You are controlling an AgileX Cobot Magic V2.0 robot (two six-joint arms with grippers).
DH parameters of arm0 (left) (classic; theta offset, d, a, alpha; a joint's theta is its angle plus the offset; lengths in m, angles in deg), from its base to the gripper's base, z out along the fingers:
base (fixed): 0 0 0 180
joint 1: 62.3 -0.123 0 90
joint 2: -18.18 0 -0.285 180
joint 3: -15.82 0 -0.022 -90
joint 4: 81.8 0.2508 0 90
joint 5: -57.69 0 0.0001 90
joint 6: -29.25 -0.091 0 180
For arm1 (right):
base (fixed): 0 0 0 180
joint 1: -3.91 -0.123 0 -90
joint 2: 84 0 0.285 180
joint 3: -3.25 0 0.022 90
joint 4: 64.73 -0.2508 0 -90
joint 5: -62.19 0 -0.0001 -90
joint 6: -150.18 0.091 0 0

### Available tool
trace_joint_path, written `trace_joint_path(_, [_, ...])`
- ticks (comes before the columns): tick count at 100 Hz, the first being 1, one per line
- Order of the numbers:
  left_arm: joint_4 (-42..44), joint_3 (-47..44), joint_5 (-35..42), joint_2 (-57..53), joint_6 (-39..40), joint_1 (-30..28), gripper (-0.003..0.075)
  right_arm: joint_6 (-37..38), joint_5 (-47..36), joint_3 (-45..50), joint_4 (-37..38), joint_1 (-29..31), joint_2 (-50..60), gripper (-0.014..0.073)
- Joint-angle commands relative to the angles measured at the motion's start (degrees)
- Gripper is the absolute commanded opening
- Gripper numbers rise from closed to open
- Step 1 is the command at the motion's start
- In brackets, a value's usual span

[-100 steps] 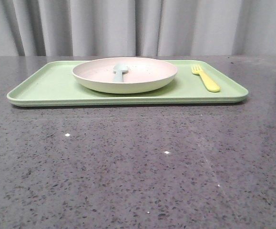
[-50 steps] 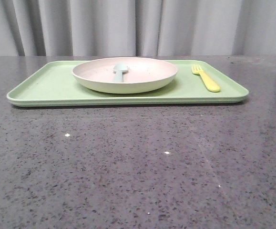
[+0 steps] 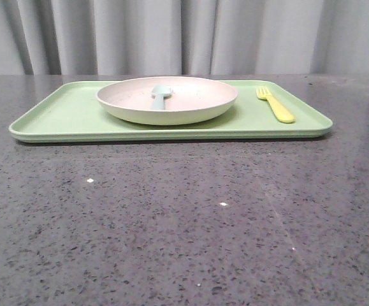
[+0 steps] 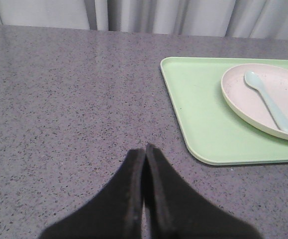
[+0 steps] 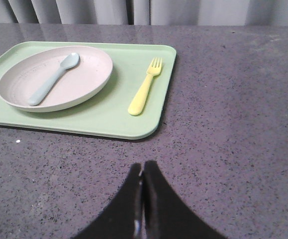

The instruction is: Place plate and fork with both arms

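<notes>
A light green tray (image 3: pixel 69 115) sits on the grey speckled counter (image 3: pixel 184 223) in the upper middle of the front view, carrying the plate (image 3: pixel 167 108) at its centre with a pale blue spoon (image 3: pixel 160 95) lying inside it. The yellow fork (image 3: pixel 274 104) lies on the tray's bare floor toward the right end, apart from the plate. Both the left gripper (image 4: pixel 144 149) and the right gripper (image 5: pixel 143 167) hang over bare counter with fingers pressed together, holding nothing.

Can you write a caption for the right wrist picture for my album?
Shut right tool over the table, facing a tray with plate, spoon and fork.
</notes>
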Motion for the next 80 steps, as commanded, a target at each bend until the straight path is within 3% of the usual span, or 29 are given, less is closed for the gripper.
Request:
trace_joint_path(1, [-0.6, 1.5, 4.2, 0.3, 0.4, 0.1, -0.0020, -0.6, -4.1, -1.5, 1.2, 0.1, -0.3, -0.0093])
trace_joint_path(46, [2.1, -6.3, 5.6, -8.1, 0.4, 0.0, -0.0020, -0.6, -4.1, -1.5, 1.2, 0.1, -0.3, -0.0093])
trace_joint_path(80, [4.4, -19.1, 21.9, -16.4, 0.4, 0.0, -0.0020, -0.6, -4.1, -1.5, 1.2, 0.1, -0.3, -0.0093])
